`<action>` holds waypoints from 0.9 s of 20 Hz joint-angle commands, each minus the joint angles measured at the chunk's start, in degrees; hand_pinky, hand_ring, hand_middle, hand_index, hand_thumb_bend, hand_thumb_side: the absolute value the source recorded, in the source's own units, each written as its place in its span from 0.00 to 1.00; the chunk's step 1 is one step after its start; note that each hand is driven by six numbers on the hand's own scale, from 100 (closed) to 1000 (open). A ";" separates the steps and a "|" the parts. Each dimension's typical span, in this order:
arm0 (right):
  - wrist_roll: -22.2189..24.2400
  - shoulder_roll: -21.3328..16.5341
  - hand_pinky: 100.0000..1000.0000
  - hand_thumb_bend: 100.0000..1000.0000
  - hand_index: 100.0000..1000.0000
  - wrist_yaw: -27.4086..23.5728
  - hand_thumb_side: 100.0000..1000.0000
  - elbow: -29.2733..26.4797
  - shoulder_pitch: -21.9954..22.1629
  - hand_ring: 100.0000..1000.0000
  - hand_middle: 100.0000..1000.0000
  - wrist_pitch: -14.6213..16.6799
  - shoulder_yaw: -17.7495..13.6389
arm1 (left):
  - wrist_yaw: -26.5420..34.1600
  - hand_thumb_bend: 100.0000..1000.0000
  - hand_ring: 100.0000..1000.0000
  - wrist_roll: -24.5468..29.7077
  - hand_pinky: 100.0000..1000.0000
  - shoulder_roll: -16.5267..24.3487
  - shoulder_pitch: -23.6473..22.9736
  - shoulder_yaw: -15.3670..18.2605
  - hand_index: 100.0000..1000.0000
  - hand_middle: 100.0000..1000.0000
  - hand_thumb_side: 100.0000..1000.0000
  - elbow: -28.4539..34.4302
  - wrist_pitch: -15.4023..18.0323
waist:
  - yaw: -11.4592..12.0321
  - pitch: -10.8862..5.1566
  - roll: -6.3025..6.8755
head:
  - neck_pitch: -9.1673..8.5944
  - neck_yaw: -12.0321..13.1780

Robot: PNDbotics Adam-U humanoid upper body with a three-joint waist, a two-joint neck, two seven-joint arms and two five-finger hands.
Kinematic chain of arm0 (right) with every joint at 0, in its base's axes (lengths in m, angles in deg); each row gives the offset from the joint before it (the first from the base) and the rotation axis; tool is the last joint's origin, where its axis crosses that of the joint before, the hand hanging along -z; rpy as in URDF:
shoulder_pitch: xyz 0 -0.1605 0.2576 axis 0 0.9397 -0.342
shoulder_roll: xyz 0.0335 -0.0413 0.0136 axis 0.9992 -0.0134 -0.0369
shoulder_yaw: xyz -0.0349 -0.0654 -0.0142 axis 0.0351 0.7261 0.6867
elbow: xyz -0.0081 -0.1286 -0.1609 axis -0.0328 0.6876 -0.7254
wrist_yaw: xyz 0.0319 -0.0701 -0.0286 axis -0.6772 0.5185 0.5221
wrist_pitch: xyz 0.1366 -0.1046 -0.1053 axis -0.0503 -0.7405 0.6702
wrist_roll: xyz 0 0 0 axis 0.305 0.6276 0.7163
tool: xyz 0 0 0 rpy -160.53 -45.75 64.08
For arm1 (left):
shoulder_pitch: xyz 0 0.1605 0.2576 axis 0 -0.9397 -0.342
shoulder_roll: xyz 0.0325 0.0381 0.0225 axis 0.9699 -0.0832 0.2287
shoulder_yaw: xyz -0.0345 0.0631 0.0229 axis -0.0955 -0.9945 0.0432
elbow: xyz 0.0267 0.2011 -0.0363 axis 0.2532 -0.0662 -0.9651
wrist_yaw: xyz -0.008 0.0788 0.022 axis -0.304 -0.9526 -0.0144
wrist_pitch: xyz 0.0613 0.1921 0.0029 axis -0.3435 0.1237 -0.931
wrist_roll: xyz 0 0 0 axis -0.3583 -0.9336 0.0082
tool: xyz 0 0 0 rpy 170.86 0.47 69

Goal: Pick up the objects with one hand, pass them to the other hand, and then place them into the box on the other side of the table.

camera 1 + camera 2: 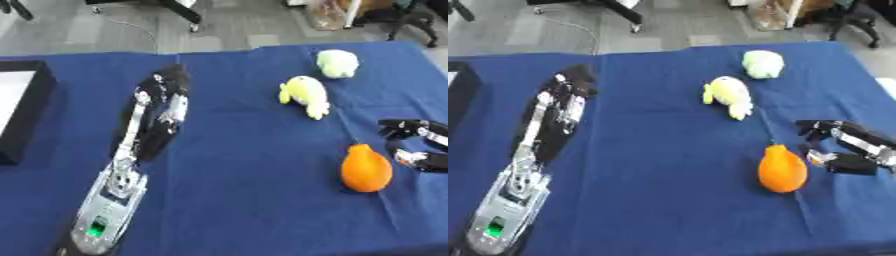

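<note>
A table (245,200) covered in a deep blue cloth carries 3 soft things on its right half. Nearest the front is an orange, pear-shaped plush toy (781,169) with a small stalk at its top, lying on the cloth. Just beside it, to its right, is the robot's right hand (842,147), black with silver parts, coming in from the right edge. Its fingers are spread apart, 1 set stretched out above and the other curving below, so the hand stands open and holds nothing. The lower fingertips are very near the orange toy's right flank, but a thin strip of blue cloth seems to show between them; whether they touch cannot be told for certain.

Farther back, near the middle right, lies a pale yellow plush animal (304,95), and beyond it, close to the far edge, a rounded pale green plush toy (337,63). Both are well apart from either hand.

The left arm runs up from the lower left corner, silver at the wrist with a small green light, ending in the black left hand (162,107), which lies over the cloth on the left half, fingers bent over towards the thumb, with nothing in them.

At the left edge sits a black-walled box (31,107) with a pale inside, well apart from the toys.
</note>
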 commanded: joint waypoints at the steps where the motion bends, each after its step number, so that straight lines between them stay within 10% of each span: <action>1: 1.83 -3.08 0.82 0.00 0.99 -0.73 0.84 -1.81 -0.32 0.79 0.80 0.74 0.76 | -0.43 0.00 0.64 0.17 0.71 0.95 0.42 0.05 0.83 0.66 0.71 0.77 0.18 | -0.08 -0.76 -1.08 | -0.15 -0.17; 18: 8.53 -5.03 0.83 0.00 0.98 -0.78 0.88 -4.06 -1.64 0.80 0.79 3.34 5.04 | -0.62 0.00 0.64 0.04 0.71 1.46 -0.05 0.17 0.83 0.66 0.71 0.45 0.36 | -0.16 -1.22 -1.94 | -0.15 -0.29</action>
